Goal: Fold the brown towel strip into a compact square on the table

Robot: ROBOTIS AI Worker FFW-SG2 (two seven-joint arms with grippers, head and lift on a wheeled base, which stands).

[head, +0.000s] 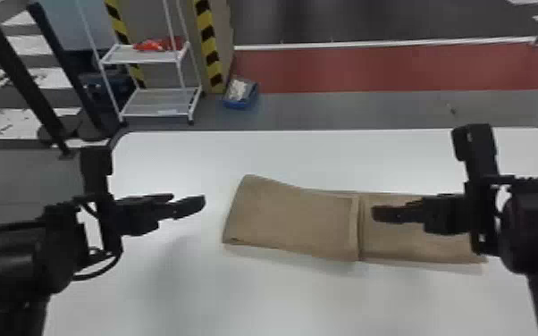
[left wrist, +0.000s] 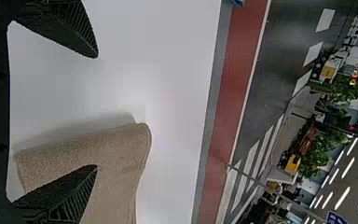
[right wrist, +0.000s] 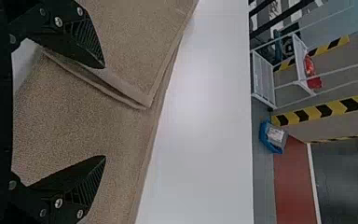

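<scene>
Nearest the camera, the right tool [head: 376,213] hangs over the right-hand part of the brown towel strip [head: 290,219], fingers apart. Left tool [head: 188,201], its fingers parted too, sits near the strip's left end, above the white surface [head: 237,295]. Between the tools lies the folded-over layer, its edge just beside the right tool's fingertips.

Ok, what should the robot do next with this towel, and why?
Probably shift the right gripper outward to the towel's right end and lower it to pinch there. Its fingers are open over the flatter right section, inward of that end, while the left part is folded over, its edge near the middle. That leaves the right end to fold.
</scene>
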